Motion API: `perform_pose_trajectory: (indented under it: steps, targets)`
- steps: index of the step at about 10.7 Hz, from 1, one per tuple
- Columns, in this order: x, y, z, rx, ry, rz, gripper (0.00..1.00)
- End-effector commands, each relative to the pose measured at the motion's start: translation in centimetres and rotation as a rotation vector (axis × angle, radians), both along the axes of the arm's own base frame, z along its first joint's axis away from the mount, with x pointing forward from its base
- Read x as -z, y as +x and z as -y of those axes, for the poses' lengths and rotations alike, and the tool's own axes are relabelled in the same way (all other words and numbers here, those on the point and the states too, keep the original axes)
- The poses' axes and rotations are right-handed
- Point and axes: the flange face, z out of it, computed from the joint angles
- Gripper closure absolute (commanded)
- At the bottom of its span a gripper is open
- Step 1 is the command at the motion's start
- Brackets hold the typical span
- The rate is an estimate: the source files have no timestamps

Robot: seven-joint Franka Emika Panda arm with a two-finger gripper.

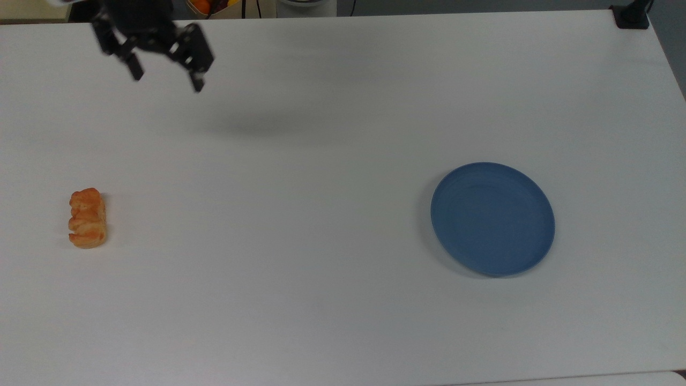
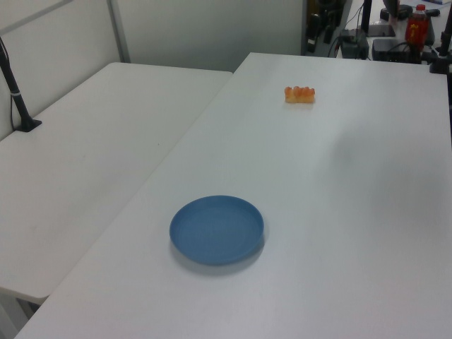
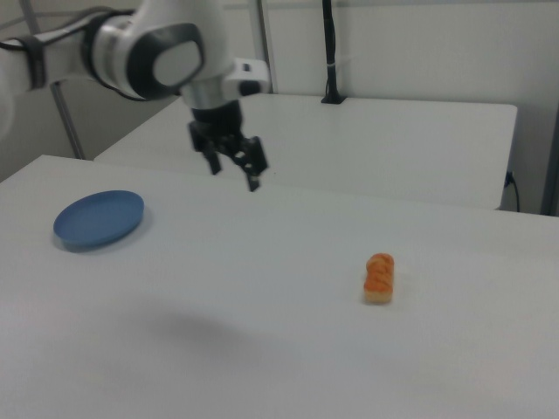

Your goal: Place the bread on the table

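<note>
From my station I see the black two-finger gripper [image 1: 165,79] hanging in the air with its fingers spread apart and nothing between them, well above the large plain white tabletop [image 1: 332,107]. In the top view it sits near the far edge, and the small oblong orange-golden pastry roll [image 1: 87,217] lies flat on the table well below and to the top view's left of the gripper, clearly apart from it. In the right view the gripper [image 3: 233,173] points downward under the white and grey arm [image 3: 148,48], with the bread [image 3: 379,278] resting on the table [image 3: 262,332] off to the right view's right and lower down. The round blue plate [image 1: 492,218] sits bare, far from the gripper toward the top view's right; in the right view the plate [image 3: 99,218] lies to the gripper's left. In the left view the bread [image 2: 299,94] lies near the table's far end, well beyond the plate [image 2: 216,229]
</note>
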Motion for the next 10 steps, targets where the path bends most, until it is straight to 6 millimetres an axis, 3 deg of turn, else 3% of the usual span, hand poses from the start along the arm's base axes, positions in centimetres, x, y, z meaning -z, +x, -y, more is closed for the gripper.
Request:
perform_pose_trajectory:
  steps: [1, 2, 4, 10]
  targets:
    - [-1.0, -6.2, -7.5, -0.001, -0.004, -0.075, 0.00]
    - [-0.8, -7.3, -9.9, -0.022, 0.003, -0.089, 0.00]
    - [0.4, -7.9, -11.7, -0.060, 0.010, -0.118, 0.00]
    - [0.6, -7.4, -10.8, -0.050, 0.006, -0.144, 0.00]
